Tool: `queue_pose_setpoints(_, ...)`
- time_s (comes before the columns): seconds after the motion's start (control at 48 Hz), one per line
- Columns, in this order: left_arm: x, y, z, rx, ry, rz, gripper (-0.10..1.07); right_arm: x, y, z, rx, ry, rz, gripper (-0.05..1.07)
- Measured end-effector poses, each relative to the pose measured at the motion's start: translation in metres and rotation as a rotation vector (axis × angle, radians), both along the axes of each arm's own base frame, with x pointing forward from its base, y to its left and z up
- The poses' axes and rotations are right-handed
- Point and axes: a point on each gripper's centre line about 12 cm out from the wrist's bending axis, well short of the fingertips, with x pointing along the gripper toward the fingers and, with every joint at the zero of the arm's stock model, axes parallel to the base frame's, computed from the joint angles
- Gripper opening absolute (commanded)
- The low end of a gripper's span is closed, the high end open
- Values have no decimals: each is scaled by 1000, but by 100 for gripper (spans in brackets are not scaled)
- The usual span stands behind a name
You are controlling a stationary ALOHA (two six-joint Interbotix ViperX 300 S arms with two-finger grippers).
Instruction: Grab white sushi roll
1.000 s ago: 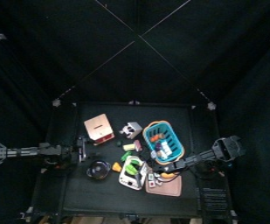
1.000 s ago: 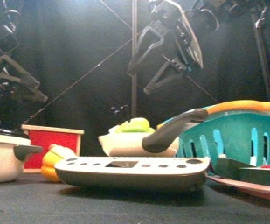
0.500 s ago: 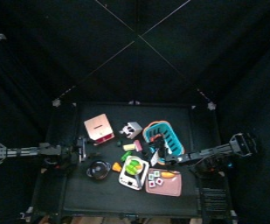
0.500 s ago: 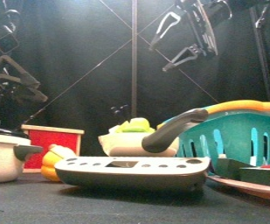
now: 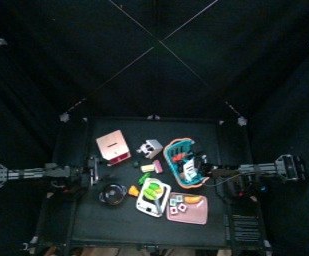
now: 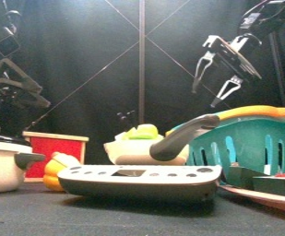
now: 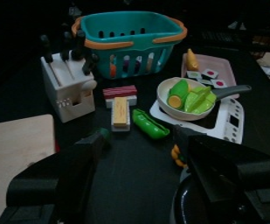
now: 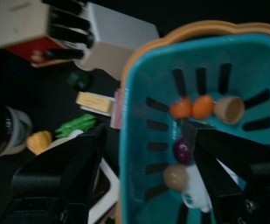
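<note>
The left tool [image 7: 135, 175] hangs at the table's [image 5: 79, 190] left edge, its jaws spread wide and empty, by a black pot [image 5: 111, 192]; rightward stand a red box [image 5: 113, 145], a white knife block [image 5: 150, 148] and a pan of green vegetables [image 7: 190, 96]. Right of the pan lies a pink tray [image 5: 194, 210], and the white sushi roll [image 5: 180, 209] rests on it; behind it sits the teal basket [image 5: 190, 162]. The right tool [image 6: 225, 69] hovers above the basket, jaws wide, gripping nothing.
</note>
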Motion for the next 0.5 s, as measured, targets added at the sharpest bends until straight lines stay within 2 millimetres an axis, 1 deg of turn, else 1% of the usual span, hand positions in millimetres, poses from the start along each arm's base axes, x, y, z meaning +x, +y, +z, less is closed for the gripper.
queue_pose_setpoints(0.125, 0, 1, -1, 1, 5, 5, 98, -2, -1, -5, 15, 119, 22, 98)
queue_pose_setpoints(0.188, 0, 1, -1, 1, 6, 5, 98, -4, 1, -9, 24, 175, 62, 98)
queue_pose_setpoints(0.312, 0, 1, -1, 2, 9, 6, 98, -7, -2, -15, 62, 221, 79, 98)
queue_pose_setpoints(0.458, 0, 1, -1, 0, 11, 7, 98, -18, -10, -36, 120, 275, 32, 98)
queue_pose_setpoints(0.5, 0, 1, -1, 0, 11, 7, 98, -20, -11, -39, 123, 285, 27, 98)
